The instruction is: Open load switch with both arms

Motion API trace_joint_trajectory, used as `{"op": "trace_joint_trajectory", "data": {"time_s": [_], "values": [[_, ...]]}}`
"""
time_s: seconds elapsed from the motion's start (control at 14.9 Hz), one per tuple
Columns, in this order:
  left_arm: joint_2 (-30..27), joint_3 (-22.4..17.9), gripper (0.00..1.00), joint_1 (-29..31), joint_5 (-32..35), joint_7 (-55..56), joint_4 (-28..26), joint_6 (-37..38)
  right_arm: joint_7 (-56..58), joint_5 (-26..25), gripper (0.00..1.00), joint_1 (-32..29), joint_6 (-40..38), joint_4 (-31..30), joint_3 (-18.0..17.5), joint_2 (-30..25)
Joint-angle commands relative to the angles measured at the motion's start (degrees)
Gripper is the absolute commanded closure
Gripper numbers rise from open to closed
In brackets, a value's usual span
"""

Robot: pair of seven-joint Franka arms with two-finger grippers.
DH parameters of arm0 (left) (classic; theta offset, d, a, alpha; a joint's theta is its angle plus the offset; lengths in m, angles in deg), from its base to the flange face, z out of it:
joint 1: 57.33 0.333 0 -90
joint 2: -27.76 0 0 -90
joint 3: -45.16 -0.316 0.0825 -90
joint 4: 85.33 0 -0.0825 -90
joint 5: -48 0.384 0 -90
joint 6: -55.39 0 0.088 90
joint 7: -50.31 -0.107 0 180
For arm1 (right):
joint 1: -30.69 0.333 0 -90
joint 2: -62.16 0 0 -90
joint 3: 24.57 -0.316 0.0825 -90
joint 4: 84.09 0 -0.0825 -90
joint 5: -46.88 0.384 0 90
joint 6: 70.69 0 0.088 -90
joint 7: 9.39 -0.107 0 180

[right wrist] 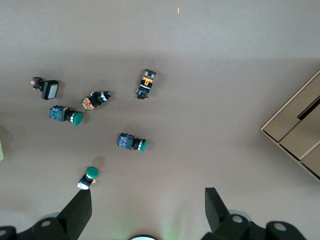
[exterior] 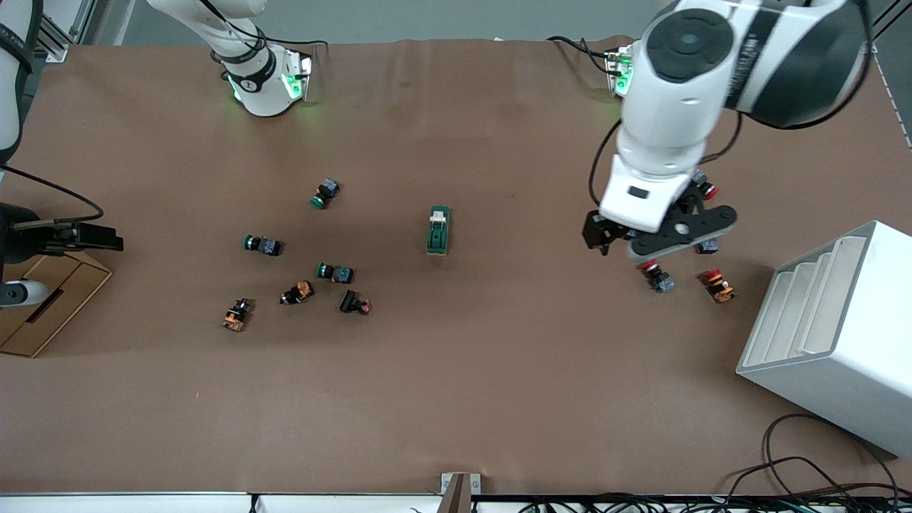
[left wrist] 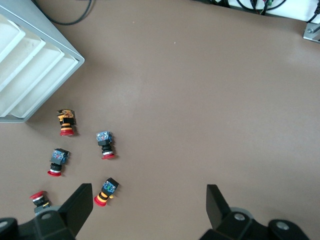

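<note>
The switch (exterior: 439, 230) lies untouched at table centre. The left gripper (exterior: 659, 239), fingers spread and empty, hovers at its 3 o'clock over red buttons (exterior: 657, 276). The right gripper (right wrist: 145, 212), likewise spread, waits over green buttons (right wrist: 132, 143).

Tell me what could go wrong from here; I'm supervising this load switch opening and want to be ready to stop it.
The left claw hangs open over a cluster of red-capped push-buttons, so a low sweep toward the load switch might scatter them. The switch lies loose on the brown table, untouched; a one-sided push would probably slide it. The right claw is open over the green-capped push-buttons, well off the switch.
</note>
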Motion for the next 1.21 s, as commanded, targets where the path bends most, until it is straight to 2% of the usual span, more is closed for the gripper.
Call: {"op": "trace_joint_trajectory", "data": {"time_s": [0.0, 0.33, 0.4, 0.47, 0.6, 0.74, 0.87, 1.14], "values": [[-2.15, 0.07, 0.0, 3.53, -4.41, -7.31, 0.01, 1.16, 0.75, -0.69, 0.0, 0.97, 0.83, -4.43, 0.02, -3.87], [-6.45, -0.89, 0.0, 9.78, -6.87, -21.11, 0.01, 7.12, 0.75, -0.69, 0.0, 5.98, 8.64, -18.4, 5.55, -13.27], [-8.38, -6.04, 0.0, 9.26, -9.67, -28.1, -0.16, 7.22, 0.75, -0.69, 0.0, 6.25, 9.44, -20.26, 5.73, -14.77], [-9.62, -9.92, 0.0, 8.82, -12.05, -33.39, -0.68, 7.22, 0.75, -0.69, 0.0, 6.34, 9.18, -20.36, 5.82, -15.13], [-11.11, -13.54, 0.0, 8.9, -14.88, -40.18, -1.04, 10.98, 0.84, -0.86, 0.0, 6.51, 8.66, -20.54, 5.82, -16.62], [-13.83, -14.35, 0.0, 8.9, -15.32, -44.07, -5.23, 13.02, 0.84, -1.04, 0.0, 6.43, 8.39, -20.89, 5.64, -18.2], [-16.91, -14.35, 0.0, 8.82, -15.5, -43.99, -10.16, 11.54, 0.84, -1.04, 0.0, 6.34, 7.95, -20.98, 5.29, -19.78], [-21.92, -14.35, 0.0, 8.02, -17.26, -44.08, -15.62, 10.92, 0.75, -1.04, 0.0, 5.9, 6.9, -21.51, 4.94, -22.51]]}}
